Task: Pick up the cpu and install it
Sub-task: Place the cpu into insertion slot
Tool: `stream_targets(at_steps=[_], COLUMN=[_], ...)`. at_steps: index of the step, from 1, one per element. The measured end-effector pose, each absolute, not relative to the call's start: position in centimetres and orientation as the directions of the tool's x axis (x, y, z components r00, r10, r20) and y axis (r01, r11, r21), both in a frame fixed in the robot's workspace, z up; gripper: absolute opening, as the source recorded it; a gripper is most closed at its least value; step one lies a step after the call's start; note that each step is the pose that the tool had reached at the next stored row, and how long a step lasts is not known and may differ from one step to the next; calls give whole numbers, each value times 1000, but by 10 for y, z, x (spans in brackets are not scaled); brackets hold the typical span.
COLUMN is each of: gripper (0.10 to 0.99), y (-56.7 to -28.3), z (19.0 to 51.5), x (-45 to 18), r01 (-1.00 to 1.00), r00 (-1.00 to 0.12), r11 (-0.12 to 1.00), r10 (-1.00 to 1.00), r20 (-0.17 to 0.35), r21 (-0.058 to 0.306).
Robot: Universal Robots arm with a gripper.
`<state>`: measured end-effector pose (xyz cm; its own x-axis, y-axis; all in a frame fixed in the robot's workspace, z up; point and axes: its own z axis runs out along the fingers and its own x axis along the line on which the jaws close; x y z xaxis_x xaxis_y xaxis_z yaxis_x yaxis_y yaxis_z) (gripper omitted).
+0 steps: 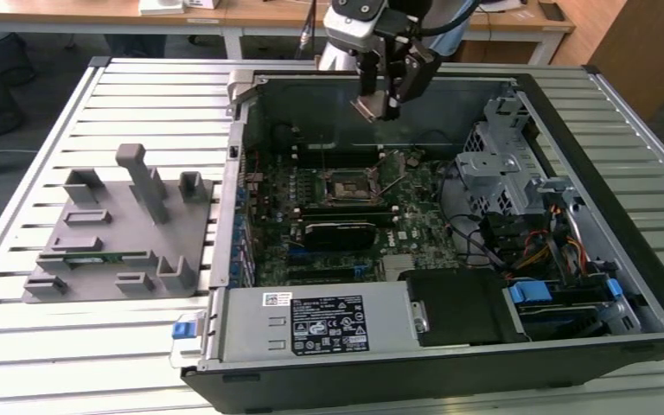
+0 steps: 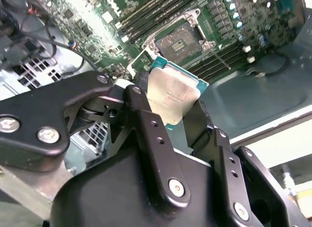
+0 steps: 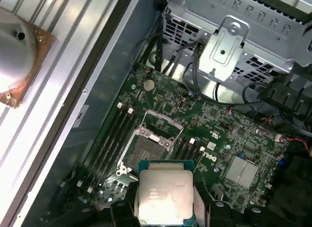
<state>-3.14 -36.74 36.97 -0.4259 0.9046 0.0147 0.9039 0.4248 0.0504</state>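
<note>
The cpu (image 2: 174, 96) is a flat square chip with a silvery metal top and a thin teal rim, also seen as the cpu (image 3: 164, 196) in the first wrist view. My gripper (image 2: 170, 107) is shut on it, one black finger on each side edge. In the exterior view the gripper (image 1: 379, 105) hangs above the back of the open computer case with the cpu (image 1: 369, 107) at its tip. The open socket (image 1: 344, 188) on the green motherboard lies below and nearer the case's front; its bare contact field (image 3: 145, 150) shows just beyond the chip.
The open black computer case (image 1: 609, 112) lies on a slatted metal table. A grey fixture (image 1: 113, 233) with a green memory stick sits at the exterior view's left. Drive cages (image 1: 505, 164), cables and a power supply (image 1: 321, 324) crowd the case's right and front.
</note>
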Motion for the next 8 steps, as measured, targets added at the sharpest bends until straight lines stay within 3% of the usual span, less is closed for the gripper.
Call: stream_targets(at_steps=[8], gripper=[533], y=[-367], z=[367], x=[-31], r01=[954], r00=[-296], r11=[295], r10=[955], r20=[14], r21=[50])
